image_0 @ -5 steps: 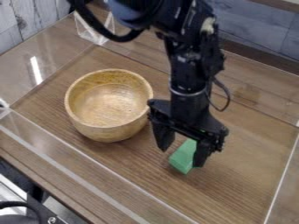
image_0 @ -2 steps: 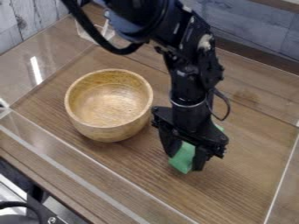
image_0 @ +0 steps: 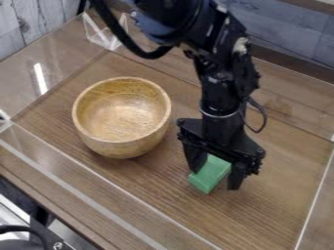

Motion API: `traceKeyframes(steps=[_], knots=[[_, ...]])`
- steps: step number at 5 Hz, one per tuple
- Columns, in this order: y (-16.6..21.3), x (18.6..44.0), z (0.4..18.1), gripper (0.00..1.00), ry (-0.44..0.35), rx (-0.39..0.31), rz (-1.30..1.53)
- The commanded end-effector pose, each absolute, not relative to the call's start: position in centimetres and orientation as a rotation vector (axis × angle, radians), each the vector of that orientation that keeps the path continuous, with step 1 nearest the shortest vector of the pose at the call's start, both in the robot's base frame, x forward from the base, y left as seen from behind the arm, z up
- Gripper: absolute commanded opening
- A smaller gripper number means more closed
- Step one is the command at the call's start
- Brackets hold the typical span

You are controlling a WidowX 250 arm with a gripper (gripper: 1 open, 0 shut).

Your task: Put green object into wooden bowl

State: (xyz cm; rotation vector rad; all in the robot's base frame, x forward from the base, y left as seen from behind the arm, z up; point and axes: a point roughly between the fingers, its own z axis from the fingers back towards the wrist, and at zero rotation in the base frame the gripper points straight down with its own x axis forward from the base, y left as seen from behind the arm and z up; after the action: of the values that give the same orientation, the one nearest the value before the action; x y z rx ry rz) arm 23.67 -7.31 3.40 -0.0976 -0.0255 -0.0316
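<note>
The green object point(image_0: 208, 178), a small bright green block, lies on the wooden tabletop to the right of the wooden bowl point(image_0: 121, 117). My black gripper point(image_0: 216, 172) points straight down over it, open, with one finger on each side of the block and low around it. The block's top part is hidden between the fingers. I cannot tell whether the fingers touch it. The round tan bowl stands upright with nothing in its hollow, a short way left of the gripper.
A clear plastic wall point(image_0: 78, 181) runs along the table's front and left edges. Black cables point(image_0: 117, 34) loop from the arm at the top. Bare wood tabletop point(image_0: 280, 146) lies right of the gripper.
The gripper has shifted slightly right and down around the green block, staying open. The block and the bowl have not moved.
</note>
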Motion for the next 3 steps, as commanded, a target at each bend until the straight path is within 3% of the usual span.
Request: traceKeyframes(steps=[1,3], knots=[[-7.2,25.0,4.8,1.0,-0.068,-0.1,-0.005],[-6.0,25.0,5.0,1.0,-0.071,-0.1,-0.054]])
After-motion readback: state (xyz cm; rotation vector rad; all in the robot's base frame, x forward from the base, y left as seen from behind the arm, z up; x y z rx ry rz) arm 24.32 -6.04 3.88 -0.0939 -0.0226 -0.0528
